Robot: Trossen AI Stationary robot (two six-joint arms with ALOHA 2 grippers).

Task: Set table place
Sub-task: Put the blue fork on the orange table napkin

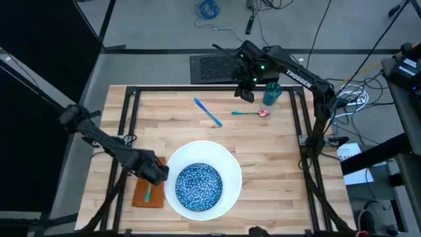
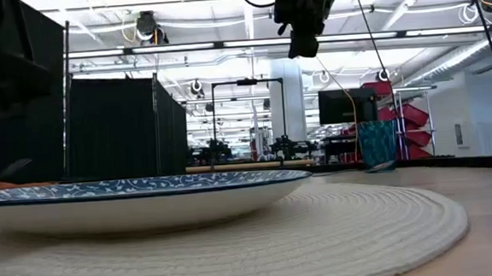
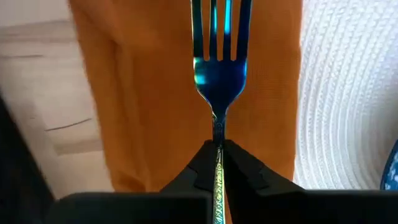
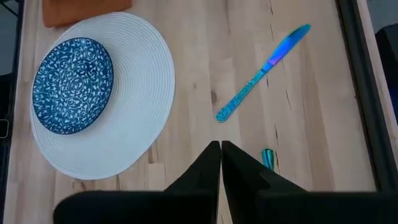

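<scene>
The left tool (image 3: 217, 163) is gripping the handle of the fork (image 3: 217, 56), its two fingers closed tight on the stem, and is holding it over the orange napkin (image 1: 148, 192) just beside the white round mat (image 1: 227, 161) on the worktop (image 1: 276, 164). The step in hand looks like laying the fork on the napkin. Its long axis is running along the napkin's length, tines pointing away from the tool and the handle visible between the fingers. The next move probably calls for lowering it flat onto the cloth, opening the fingers and lifting clear without dragging the napkin.

The blue patterned bowl (image 1: 198, 185) is sitting in the middle of the mat. The right tool (image 1: 246, 94) is hanging high above the far side of the worktop, well apart from the mat, with its fingers pressed together and nothing between them. Beyond the mat, the knife (image 1: 208, 112) is lying at a slant, its blade end pointing away from the mat. The spoon (image 1: 250, 113) is lying crosswise near the teal cup (image 1: 272, 93).
</scene>
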